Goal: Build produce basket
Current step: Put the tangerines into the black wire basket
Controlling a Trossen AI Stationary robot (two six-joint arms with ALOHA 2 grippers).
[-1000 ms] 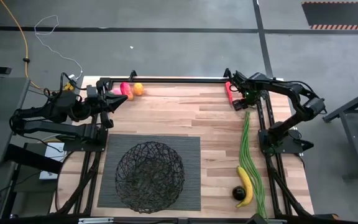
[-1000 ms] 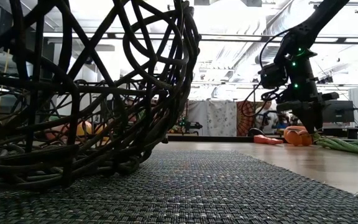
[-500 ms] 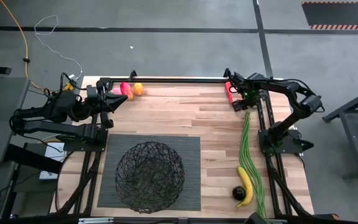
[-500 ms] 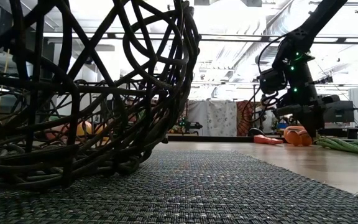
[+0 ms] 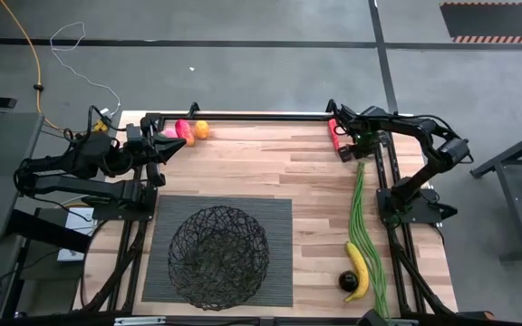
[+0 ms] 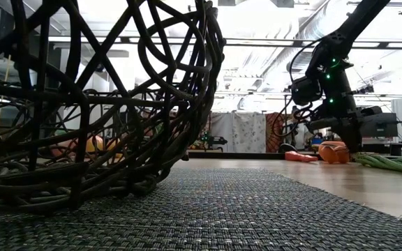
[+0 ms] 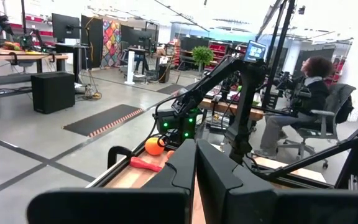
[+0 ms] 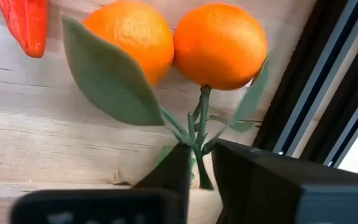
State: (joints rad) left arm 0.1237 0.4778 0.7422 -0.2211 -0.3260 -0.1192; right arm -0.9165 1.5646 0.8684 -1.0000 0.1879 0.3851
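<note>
Right pincer (image 8: pixel 194 165) clamped on the stem (image 8: pixel 199 134) of 2 oranges (image 8: pixel 219 45) at the surface's far right; basket (image 5: pixel 218 252) lies near-left; left pincer (image 7: pixel 195 163) together, idle far left.

One basket (image 5: pixel 218 257) on one mat (image 5: pixel 279 210). One banana (image 5: pixel 358 269), one dark round fruit (image 5: pixel 348 282), one bunch of green beans (image 5: pixel 362 204). Two oranges (image 8: pixel 219 43) on one stem far right, one red pepper (image 8: pixel 25 22) beside them. Far left: three fruits (image 5: pixel 201 129), one pink, one longish red, one round yellow-orange.
</note>
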